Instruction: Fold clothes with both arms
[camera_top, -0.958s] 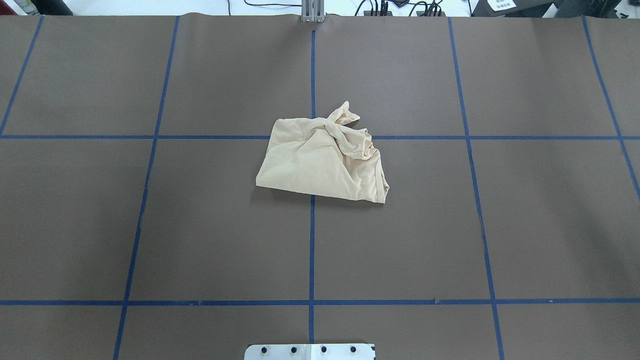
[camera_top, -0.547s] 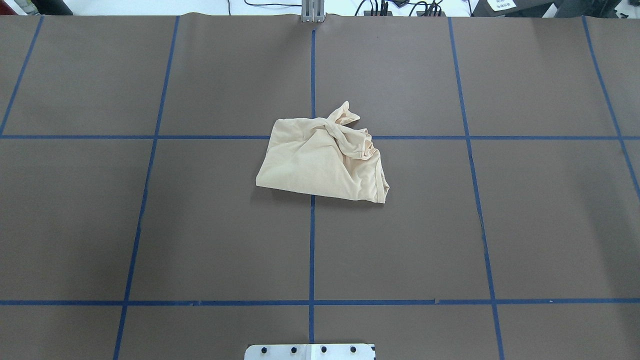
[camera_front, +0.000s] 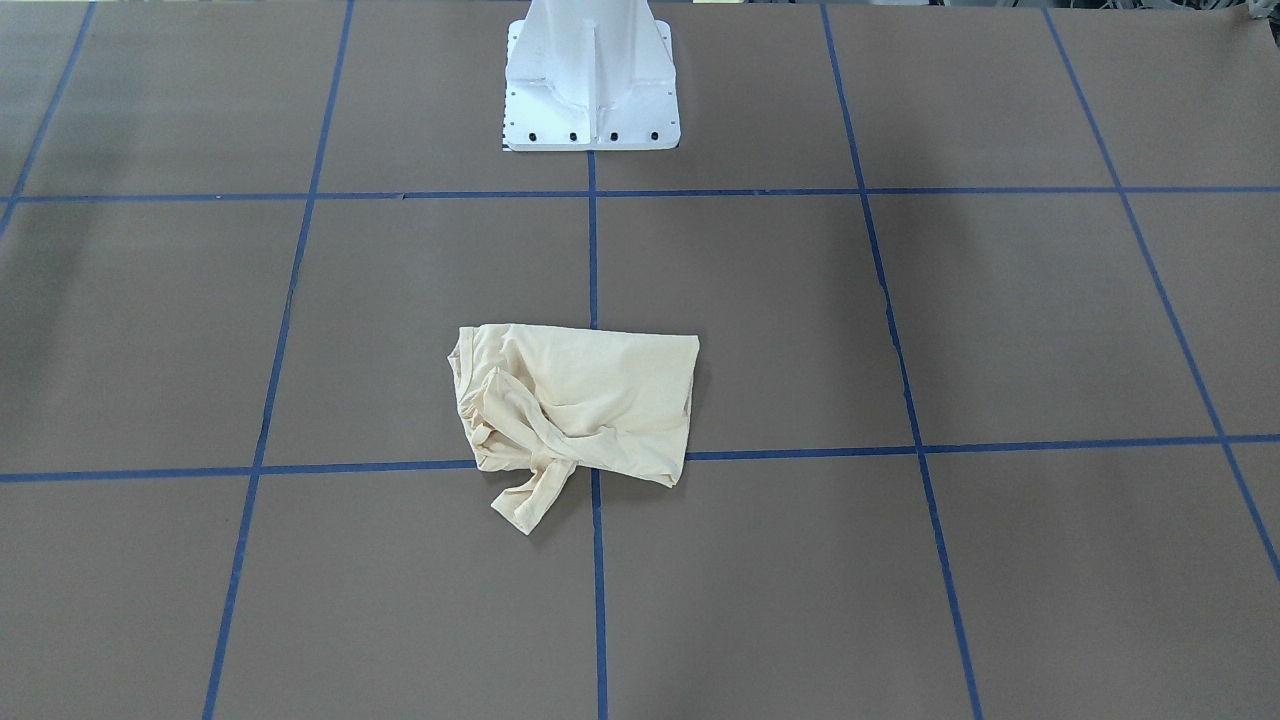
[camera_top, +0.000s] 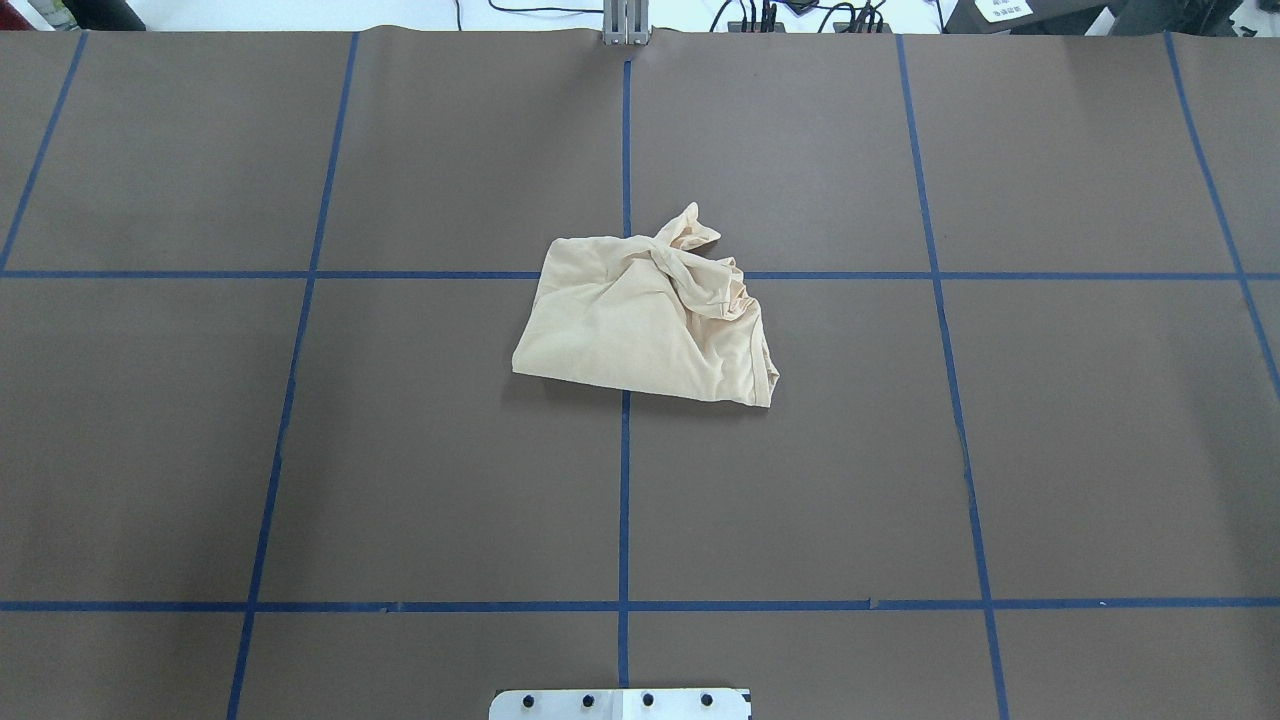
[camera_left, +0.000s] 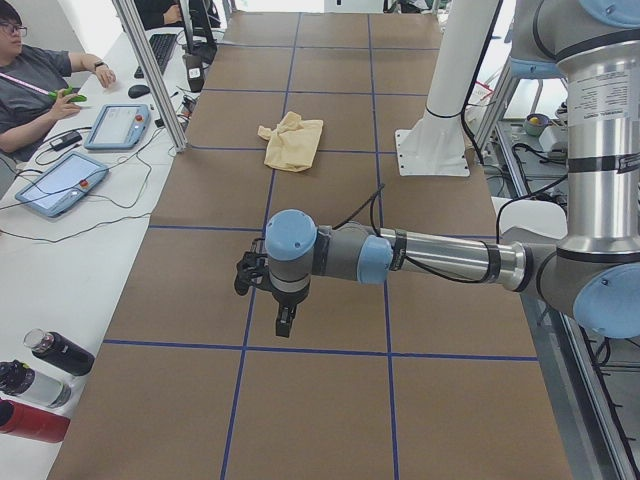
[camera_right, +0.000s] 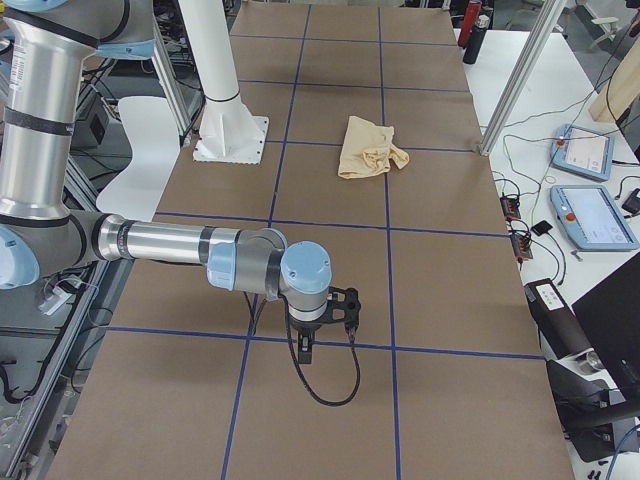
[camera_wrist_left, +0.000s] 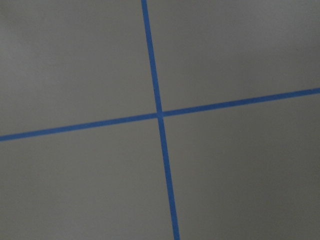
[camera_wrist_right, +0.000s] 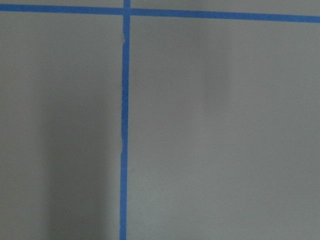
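Both reaches are looking about equal. Left gripper (camera_left: 285, 322) is hanging tip-down over the table (camera_top: 300, 450), well apart from the shirt (camera_top: 645, 320), jaws too small to read. Shirt is lying mid-table, wider across than deep, cloth bunching at its far right corner, room opening all round. Right gripper (camera_right: 305, 350) is hovering far off right; its jaws I cannot tell either.

Brown table (camera_top: 450, 450), blue tape grid (camera_top: 623, 500)

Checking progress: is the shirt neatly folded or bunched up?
Bunched up: the shirt lies in a rough heap, one side twisted and wrinkled, a loose end sticking out.
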